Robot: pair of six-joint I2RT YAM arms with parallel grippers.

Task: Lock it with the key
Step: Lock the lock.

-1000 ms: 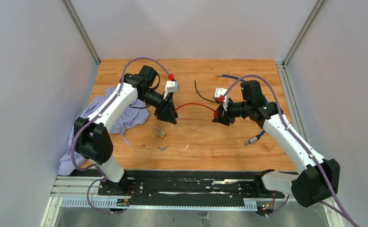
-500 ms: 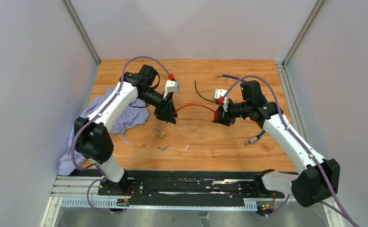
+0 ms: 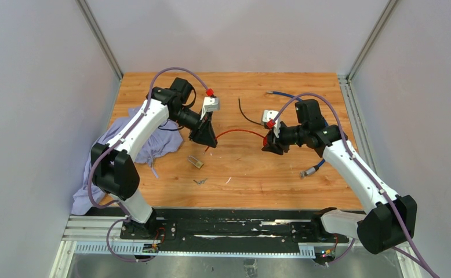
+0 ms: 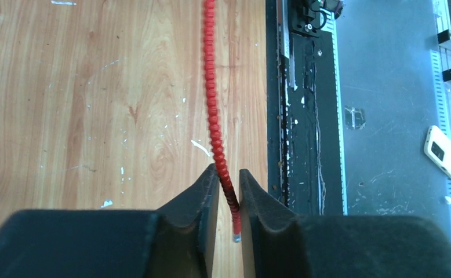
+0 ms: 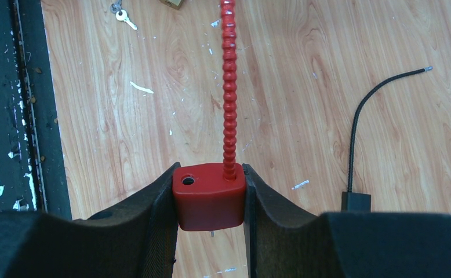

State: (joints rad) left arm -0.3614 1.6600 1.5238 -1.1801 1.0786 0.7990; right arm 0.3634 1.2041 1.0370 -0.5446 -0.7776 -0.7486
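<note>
From above, both sets of fingers are dark lumps, and I cannot make out what either one holds. The key is a tiny glint on the wooden surface, near the arms' side, with a small brass padlock just beyond it. It is too small to tell whether it is one key or several. In the right wrist view the padlock is cut off by the top edge.

The wrist views fill in what the top view hides. The left tool is pinching the red cable close to its metal tip, which pokes out just behind the fingertips. The right tool is clamped on the red lock body, gripping it on both sides. The cable rises from one corner of the body, and a round hole shows at the other. No keyhole is visible. The cable runs between the two tools, above the boards.

A thin black cable shows beside the right tool. Only the top view shows the lilac cloth by the left arm.

Compared with a second ago, the left tool's fingers have drawn in on the cable end, and that wrist has hardly moved. The right arm, the key and the padlock have not moved.
</note>
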